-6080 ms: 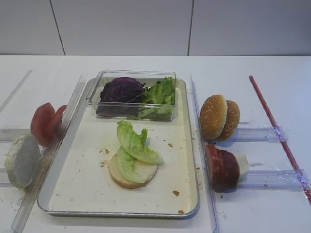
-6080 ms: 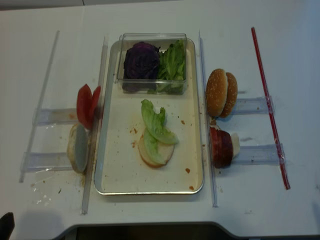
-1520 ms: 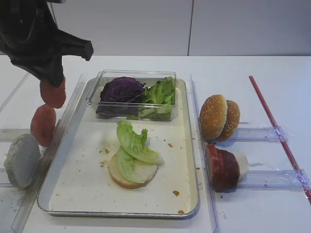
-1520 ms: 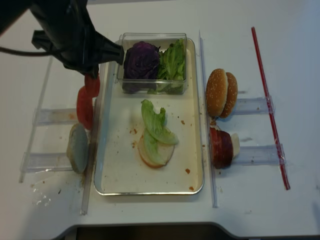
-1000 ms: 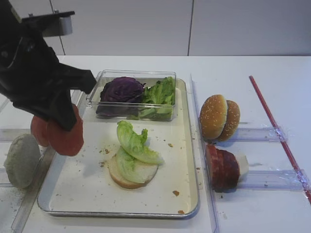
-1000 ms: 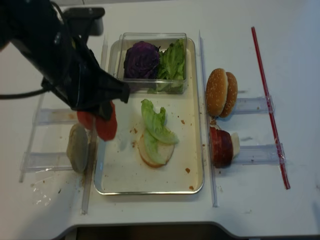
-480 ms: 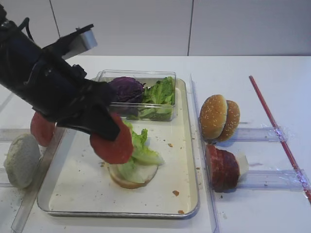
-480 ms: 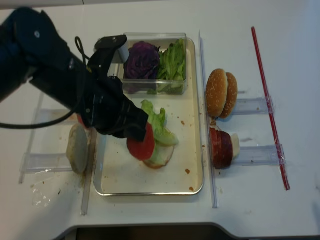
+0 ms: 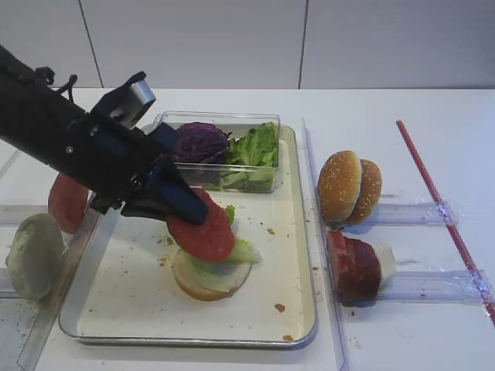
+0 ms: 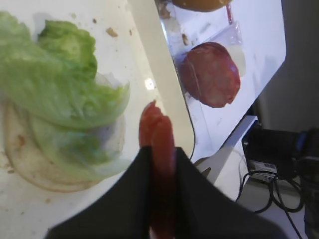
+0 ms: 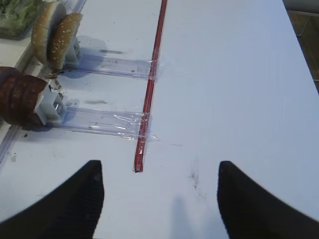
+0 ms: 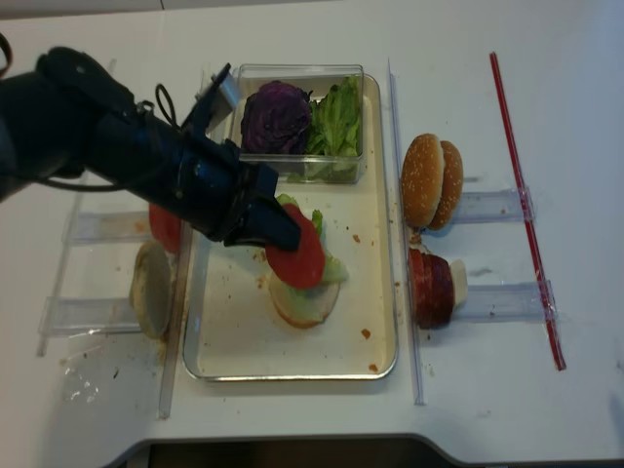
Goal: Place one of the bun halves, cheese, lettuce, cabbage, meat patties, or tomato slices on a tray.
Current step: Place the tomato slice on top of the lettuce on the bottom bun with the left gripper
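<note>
One tomato slice [image 9: 203,232] hangs edge-gripped in the left gripper [image 9: 188,210], whose jaws are clamped on it, tilted just above the lettuce leaf [image 9: 240,249] that lies on the pale bottom bun half [image 9: 209,282] in the middle of the tray [image 9: 116,325]. From the left wrist view the slice [image 10: 157,149] shows as a thin red edge pinched between the two dark fingers [image 10: 134,194], with the leaf [image 10: 55,84] and bun [image 10: 30,159] below and to its side. At the far end of the tray a clear plastic box [image 9: 216,127] holds the purple cabbage [image 9: 197,141] beside more lettuce [image 9: 255,147]. Left of the tray, another tomato slice [image 9: 66,202] and a pale bun half [image 9: 32,255] stand on edge in clear holders. Right of it, two sesame bun tops [image 9: 349,185] stand on edge, and nearer the camera the meat patties [image 9: 353,267] do the same, with a red strip [image 9: 441,201] beyond them. Down in the right wrist view the right gripper [image 11: 159,204] hovers over bare table, jaws spread wide and holding nothing.
</note>
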